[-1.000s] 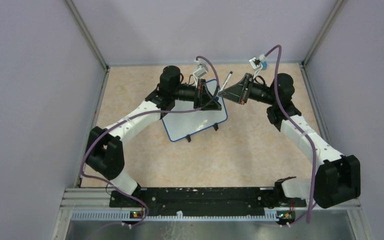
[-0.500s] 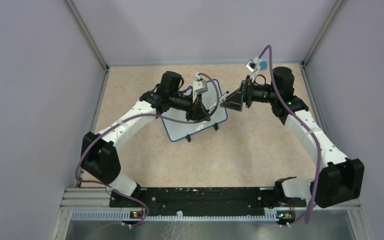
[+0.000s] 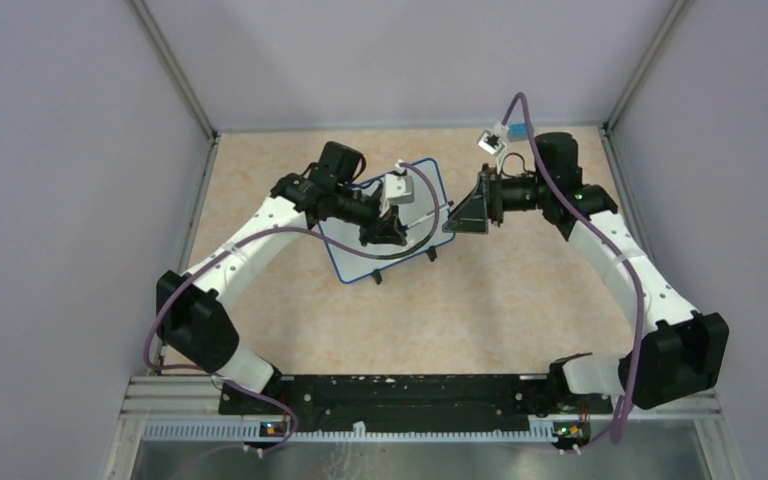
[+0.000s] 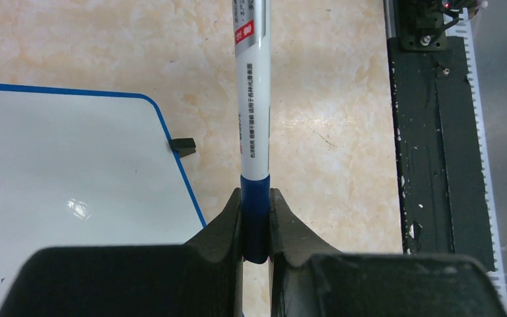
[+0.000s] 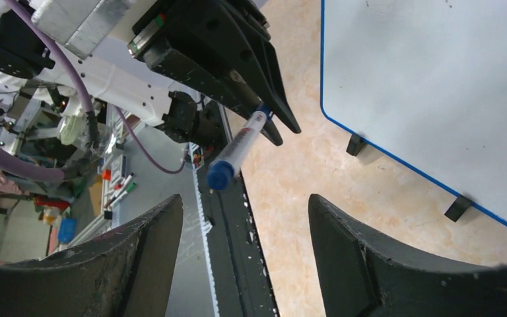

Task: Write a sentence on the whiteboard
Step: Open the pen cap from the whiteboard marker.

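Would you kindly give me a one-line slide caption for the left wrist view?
A white marker, clamped by its blue end in the left gripper, beside a corner of the whiteboard.

The whiteboard (image 4: 72, 165) shone glossy and smooth, with two spots of glare. Beside it the table (image 4: 330, 99) looked like polished, marbled stone. The marker (image 4: 253, 119) beside the whiteboard was glossy plastic, the left gripper (image 4: 255, 198) matt black plastic.

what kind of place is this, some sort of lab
Most likely a robotics lab test cell: plain panel walls on aluminium posts box in a tabletop, two robot arms are bolted to a black rail, and the right wrist view shows workshop clutter beyond.
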